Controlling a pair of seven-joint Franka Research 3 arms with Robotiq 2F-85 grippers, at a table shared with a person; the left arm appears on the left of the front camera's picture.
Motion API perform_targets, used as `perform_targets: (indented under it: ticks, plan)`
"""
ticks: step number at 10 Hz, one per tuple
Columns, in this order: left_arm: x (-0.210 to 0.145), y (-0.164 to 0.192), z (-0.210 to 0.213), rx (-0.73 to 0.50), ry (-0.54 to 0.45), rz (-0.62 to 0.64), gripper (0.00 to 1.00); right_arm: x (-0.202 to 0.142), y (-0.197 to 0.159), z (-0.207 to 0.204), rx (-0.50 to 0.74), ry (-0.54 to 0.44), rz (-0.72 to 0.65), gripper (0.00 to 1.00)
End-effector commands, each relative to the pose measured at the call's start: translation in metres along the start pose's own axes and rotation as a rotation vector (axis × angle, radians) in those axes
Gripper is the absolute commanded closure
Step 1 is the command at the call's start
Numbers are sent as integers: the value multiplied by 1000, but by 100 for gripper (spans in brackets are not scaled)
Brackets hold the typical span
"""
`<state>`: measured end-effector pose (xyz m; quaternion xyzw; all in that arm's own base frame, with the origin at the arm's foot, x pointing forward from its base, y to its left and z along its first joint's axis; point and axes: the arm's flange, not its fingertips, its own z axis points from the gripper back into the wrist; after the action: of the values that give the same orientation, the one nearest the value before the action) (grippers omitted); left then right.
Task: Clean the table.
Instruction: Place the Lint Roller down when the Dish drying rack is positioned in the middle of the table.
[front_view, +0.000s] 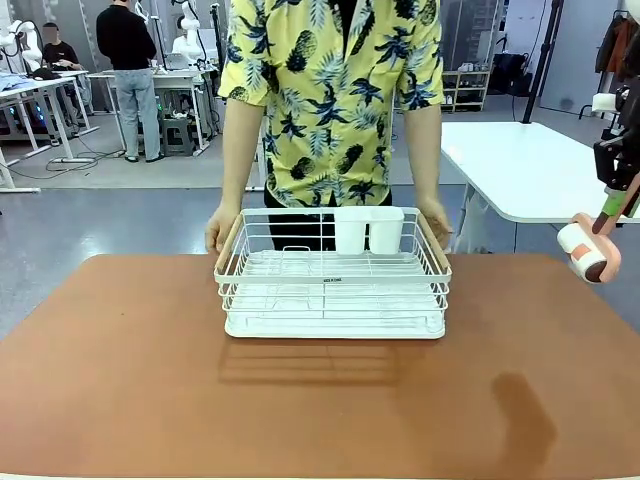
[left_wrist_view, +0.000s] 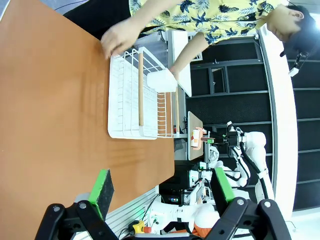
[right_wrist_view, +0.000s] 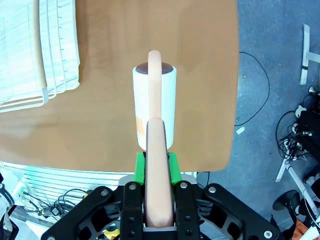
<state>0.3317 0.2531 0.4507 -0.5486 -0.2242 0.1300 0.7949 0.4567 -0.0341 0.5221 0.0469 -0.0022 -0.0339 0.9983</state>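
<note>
The reddish-brown table (front_view: 120, 380) spreads across the front view. Off its right edge, my right gripper (front_view: 615, 203) hangs in the air, shut on the pink handle of a lint roller (front_view: 585, 250) with a white roll. The right wrist view shows the gripper (right_wrist_view: 156, 167) clamping that handle, the lint roller (right_wrist_view: 155, 100) held above the table (right_wrist_view: 200, 75) near its corner. My left gripper (left_wrist_view: 162, 190) is open, with nothing between its green pads, above the table (left_wrist_view: 50, 125).
A white wire dish rack (front_view: 332, 290) with a white cutlery holder (front_view: 368, 230) stands at the table's far middle. A person's hands (front_view: 220, 228) grip both of its ends. A white-topped table (front_view: 530, 165) stands behind at the right.
</note>
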Motion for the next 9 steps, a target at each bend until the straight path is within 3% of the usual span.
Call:
perform_targets:
  ticks: [1, 9]
  plan:
    - [1, 0, 3, -28, -7, -17, 0, -2, 3, 3, -4, -4, -3, 79]
    - [1, 0, 3, -28, -7, -17, 0, -2, 3, 3, -4, -4, -3, 79]
